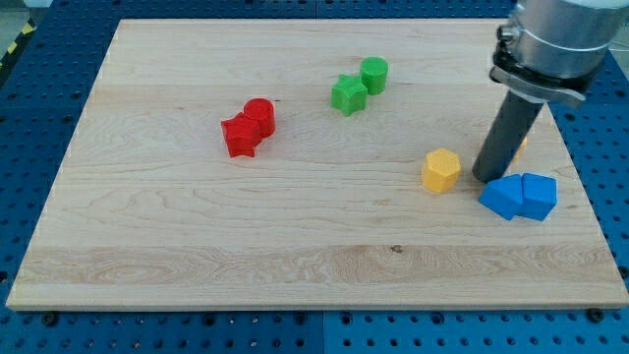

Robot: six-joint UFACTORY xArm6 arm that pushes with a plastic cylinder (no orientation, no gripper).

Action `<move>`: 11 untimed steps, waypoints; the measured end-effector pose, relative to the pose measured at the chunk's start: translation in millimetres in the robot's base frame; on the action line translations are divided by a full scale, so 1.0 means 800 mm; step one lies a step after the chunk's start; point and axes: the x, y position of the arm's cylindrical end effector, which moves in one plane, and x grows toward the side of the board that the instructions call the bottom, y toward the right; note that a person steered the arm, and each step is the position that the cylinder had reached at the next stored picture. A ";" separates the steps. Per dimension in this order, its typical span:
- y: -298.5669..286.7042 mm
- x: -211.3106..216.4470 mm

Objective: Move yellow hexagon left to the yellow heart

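The yellow hexagon [441, 169] lies on the wooden board [197, 246] at the view's right. My tip [485, 179] rests on the board just to the right of it, a small gap apart. A sliver of yellow [522, 145] shows behind the rod on its right side. It looks like the yellow heart, mostly hidden by the rod.
Two blue blocks [503, 197] [538, 194] sit touching each other just below and right of my tip. A green star [348, 94] and green cylinder [373, 74] lie at the top centre. A red star [239, 136] and red cylinder [259, 114] lie left of centre.
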 end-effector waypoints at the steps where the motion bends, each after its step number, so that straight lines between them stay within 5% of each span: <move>1: 0.020 0.006; 3: -0.024 0.048; 5: -0.042 -0.010; 8: -0.114 0.018; 11: -0.050 -0.020</move>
